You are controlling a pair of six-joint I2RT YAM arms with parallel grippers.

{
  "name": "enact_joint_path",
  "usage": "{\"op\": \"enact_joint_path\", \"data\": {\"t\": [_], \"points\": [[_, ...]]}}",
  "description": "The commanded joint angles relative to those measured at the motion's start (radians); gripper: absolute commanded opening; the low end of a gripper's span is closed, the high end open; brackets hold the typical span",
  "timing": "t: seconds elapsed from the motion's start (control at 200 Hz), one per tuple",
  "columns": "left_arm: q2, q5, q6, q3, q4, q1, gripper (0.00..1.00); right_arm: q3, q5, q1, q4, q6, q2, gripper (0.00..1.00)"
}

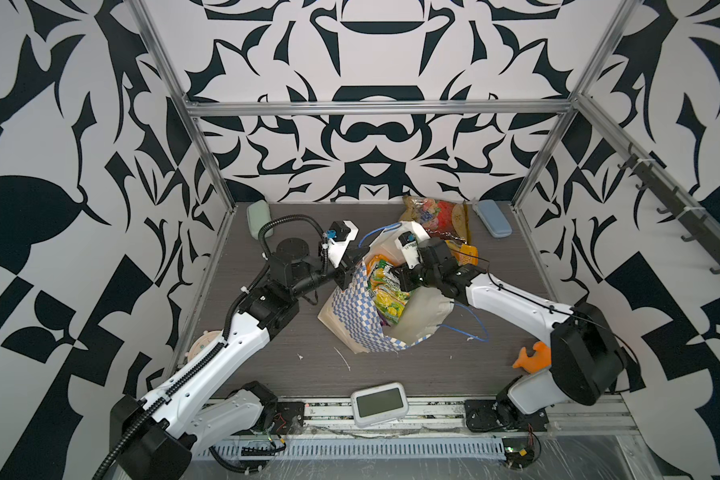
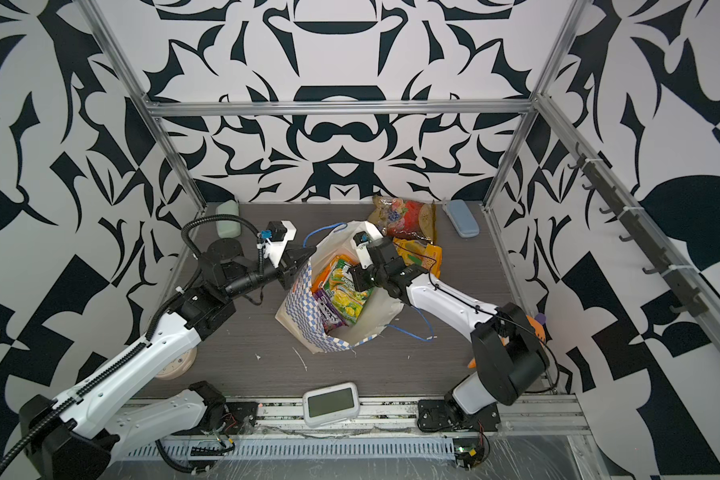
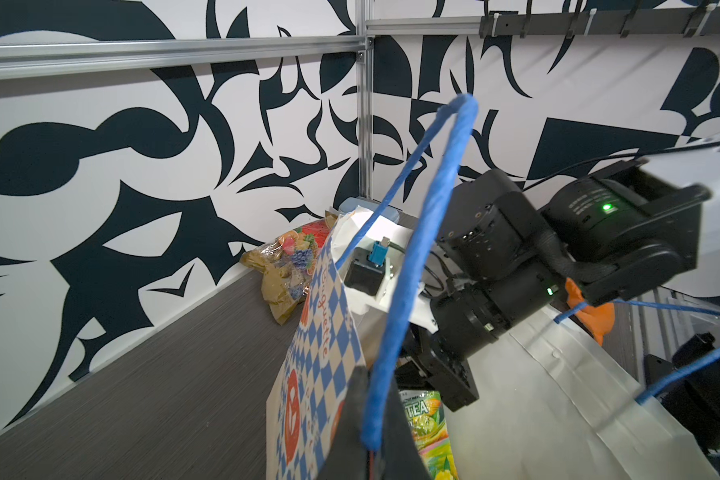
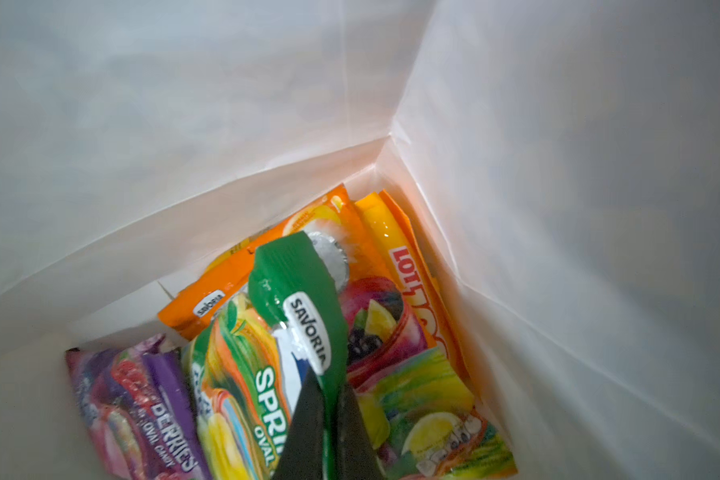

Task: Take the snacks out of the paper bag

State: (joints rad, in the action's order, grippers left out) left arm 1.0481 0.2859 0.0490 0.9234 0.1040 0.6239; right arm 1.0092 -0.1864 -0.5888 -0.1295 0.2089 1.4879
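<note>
two snacks lie out at the far side of the tabletop (image 1: 391,374): the red-gold fruit-print bag (image 1: 433,220) and, just beside it, the yellow-orange bag (image 1: 466,251), both close behind the paper bag (image 1: 358,307).

at least five packets show inside the paper bag in the right wrist view: the green packet (image 4: 296,282) on top, the purple packet (image 4: 142,395) against it, and the orange packet (image 4: 246,266) and second yellow-orange packet (image 4: 404,249) beneath, by the white corner fold, with a lemon-print packet at the lower right.

paper bag: mid-tabletop, mouth open upward. one blue cord handle (image 3: 433,232) arches up by the left claw.

left claw (image 1: 352,270): pressed together on the bag's checkered rim at the foot of that handle, holding the mouth open.

right claw (image 4: 328,399): down inside the bag, pinching the crumpled top edge of the green packet.

step in hand, by judgement: lifting the green packet out.

handling notes:
- the hold is on a thin glossy flap, so a slow, straight pull up through the mouth suits it. a jerk may let the film slip.
- the left claw's hold should be firm, so the light bag does not rise with the packet.
- the purple packet may drag along.
- clear the rim and the cord handle before swinging out toward bare tabletop.
</note>
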Motion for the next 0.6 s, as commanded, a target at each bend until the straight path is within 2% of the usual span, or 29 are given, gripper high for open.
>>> {"op": "enact_joint_path", "data": {"t": [0.0, 0.24, 0.595], "points": [[-0.023, 0.002, -0.001, -0.003, 0.103, 0.005, 0.0, 0.061, -0.018, -0.005, -0.013, 0.02, -0.072, 0.0], [-0.039, -0.044, 0.001, -0.019, 0.111, 0.004, 0.0, 0.109, -0.009, -0.008, -0.06, 0.02, -0.171, 0.0], [-0.052, -0.129, -0.003, -0.044, 0.124, 0.004, 0.0, 0.171, -0.018, -0.009, -0.068, 0.03, -0.241, 0.0]]}}
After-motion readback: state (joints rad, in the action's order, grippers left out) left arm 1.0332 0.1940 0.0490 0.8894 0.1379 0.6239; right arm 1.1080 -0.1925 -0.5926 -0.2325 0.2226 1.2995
